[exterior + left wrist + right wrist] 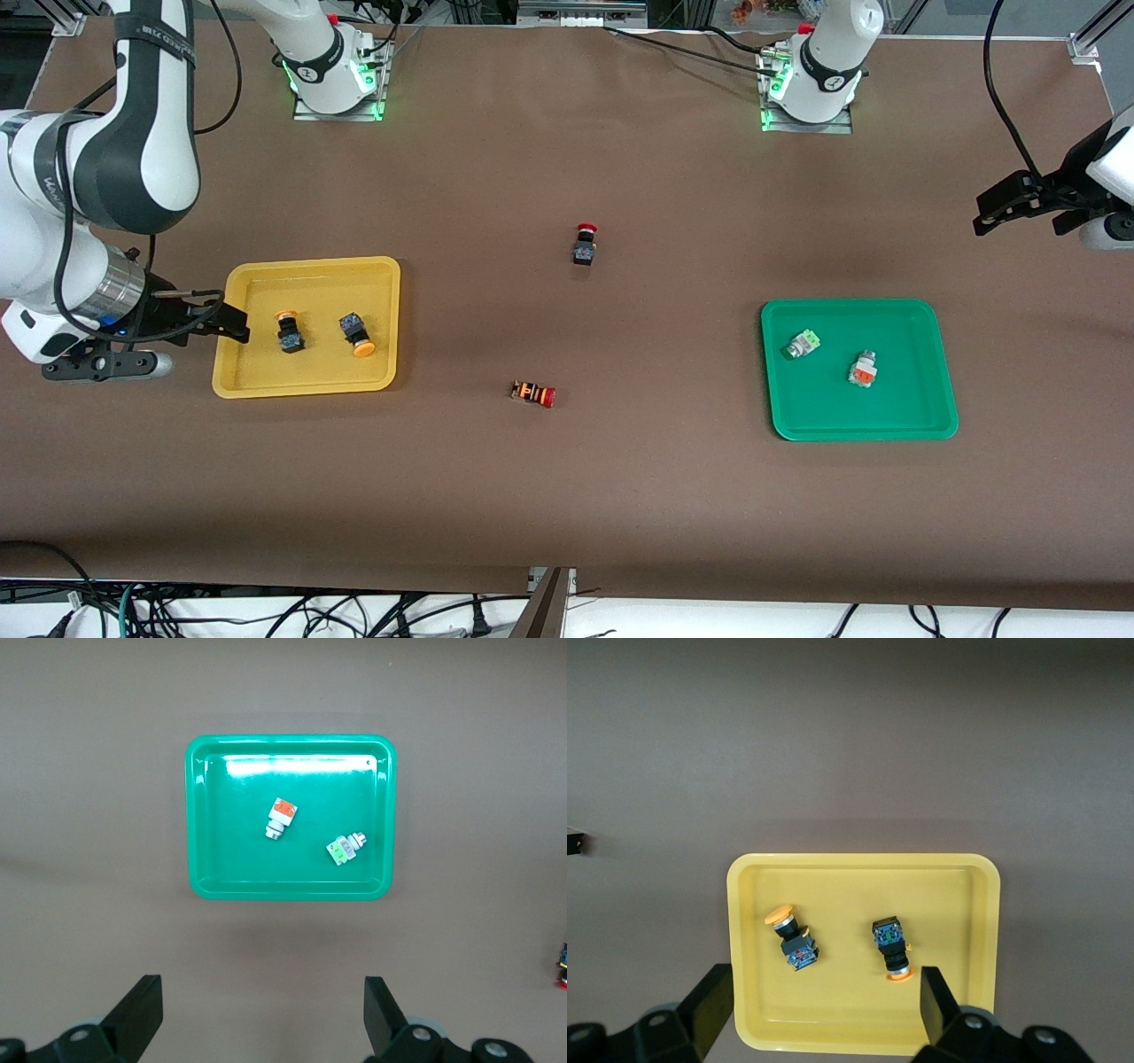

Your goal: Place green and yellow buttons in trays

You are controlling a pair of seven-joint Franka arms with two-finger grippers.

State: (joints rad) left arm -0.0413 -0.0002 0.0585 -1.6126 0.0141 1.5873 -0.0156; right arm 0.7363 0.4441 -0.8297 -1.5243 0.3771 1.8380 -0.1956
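Jaws gaping empty on both grippers: right gripper (237,326) hanging over the yellow tray's (232,383) rim, left gripper (990,217) idling at table's end. Sorting looking finished, yellow buttons (289,332) lying in yellow, whitish buttons (803,345) in the green tray (943,424). Leaving both red switches (535,394) out on the table (567,496), deliberately, apparently.

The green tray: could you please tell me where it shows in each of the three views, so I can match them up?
Front view: the green tray lies toward the left arm's end of the table, holding two whitish-grey switches.
Left wrist view: the tray sits mid-picture, above the open left gripper.
Right wrist view: not in it; only the yellow tray shows.
Shared landmark: the switch with the light-green block.
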